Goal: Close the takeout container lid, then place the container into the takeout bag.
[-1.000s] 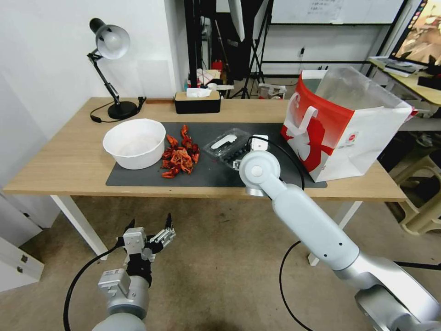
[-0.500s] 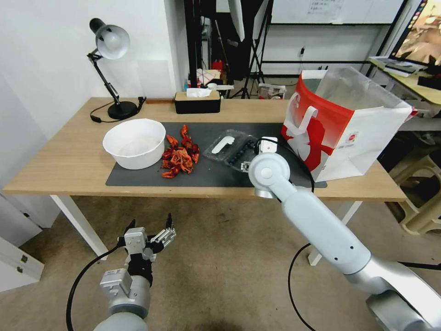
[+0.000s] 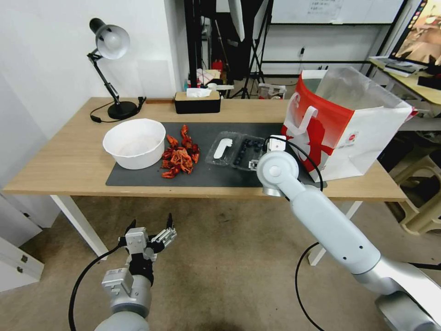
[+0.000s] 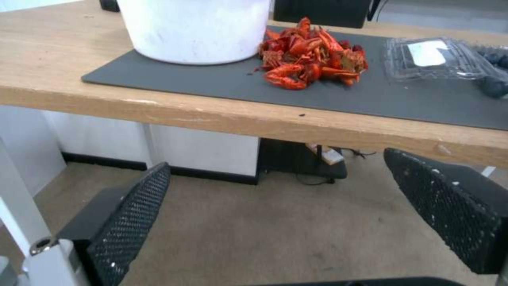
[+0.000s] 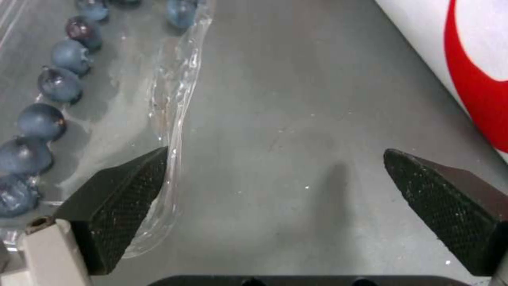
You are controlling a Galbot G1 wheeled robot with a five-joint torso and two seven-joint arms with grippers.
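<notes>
Shifted toward 3 o'clock across the head views, right gripper (image 5: 275, 186) and wrist now poised low over the grey mat (image 3: 138, 177) between the takeout container (image 3: 236, 151) and the takeout bag (image 3: 342, 133); meanwhile turned counterclockwise, the whole open container. Fingers spread wide and holding nothing in the right wrist view, one pad (image 5: 122, 206) sitting just at the clear rim of the blueberry tray, the other well out toward the bag's red-and-white wall. Container open on the mat, at 9 o'clock from the bag and 3 o'clock from the red crayfish pile (image 3: 179, 156), label half on the side nearer the white bowl (image 3: 134, 142). Left gripper (image 3: 149, 234) parked low below the table edge at 7 o'clock, pads wide apart, empty. Closing step apparently not done. To do it well: catch the lid's free edge, not the tray rim; swing it over about the hinge; press down until the clamshell seats; keep pressure light, as the thin plastic probably flexes and the berries could roll out. Worth watching: clearance from the bag wall, close beside the outer finger.
</notes>
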